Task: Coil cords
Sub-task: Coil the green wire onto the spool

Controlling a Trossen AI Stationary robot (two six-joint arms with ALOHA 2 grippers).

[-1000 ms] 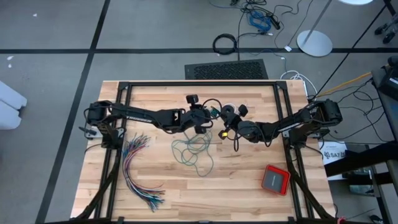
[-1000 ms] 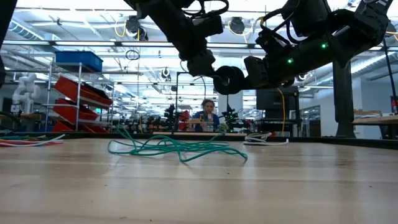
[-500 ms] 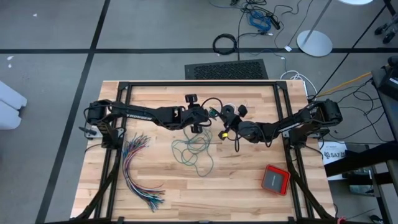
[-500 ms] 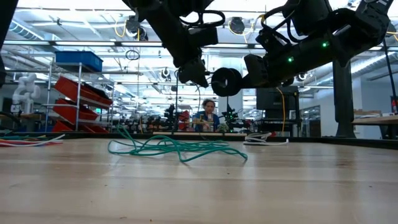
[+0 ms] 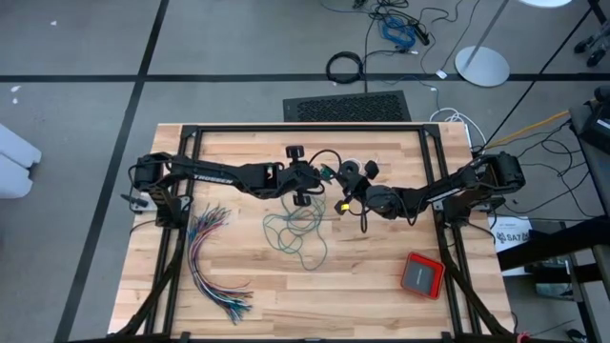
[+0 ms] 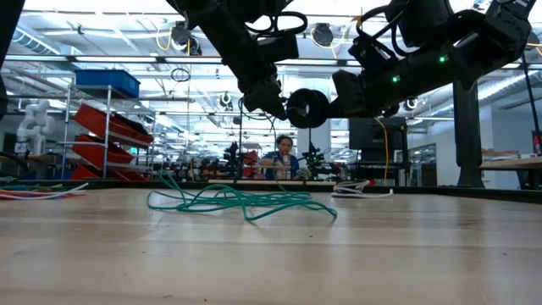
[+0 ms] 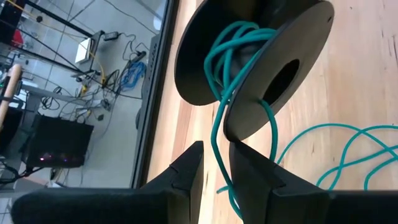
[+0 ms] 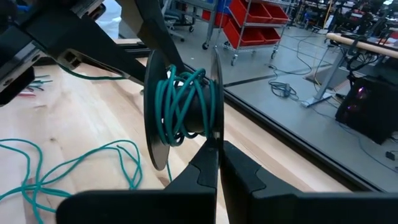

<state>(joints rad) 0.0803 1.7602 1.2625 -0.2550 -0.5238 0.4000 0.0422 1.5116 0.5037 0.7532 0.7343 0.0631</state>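
A black spool point(image 6: 306, 108) hangs above the table's middle with the teal cord point(image 8: 180, 102) partly wound on its core. The rest of the teal cord lies in loose loops point(image 5: 300, 229) on the wood. My right gripper point(image 8: 219, 165) is shut on the spool. My left gripper point(image 7: 216, 171) sits just beside the spool point(image 7: 249, 56), part open around the teal strand that leaves it. A white cord point(image 5: 326, 155) lies on the table's far side. My left gripper has the teal cord point(image 7: 216, 146) between its two fingers, a short way from the spool. The fingers lie across the strand. From there it runs straight to the spool's core, and its other side drops toward the loops on the table. My right gripper pinches the rim of one spool flange point(image 8: 215, 134) between its two fingers, which reach nearly level from the table's right. The spool is lifted clear of the table, flanges upright and axis roughly level.
A fanned bundle of many-coloured wires point(image 5: 212, 257) lies at the near left. A red box point(image 5: 422, 274) sits at the near right. Black frame rails point(image 5: 305, 129) border the table. A person point(image 6: 282, 157) sits far behind in the room.
My left gripper has turned at the wrist and come down a little, with the teal strand still between its fingers. The spool and my right gripper have stayed put.
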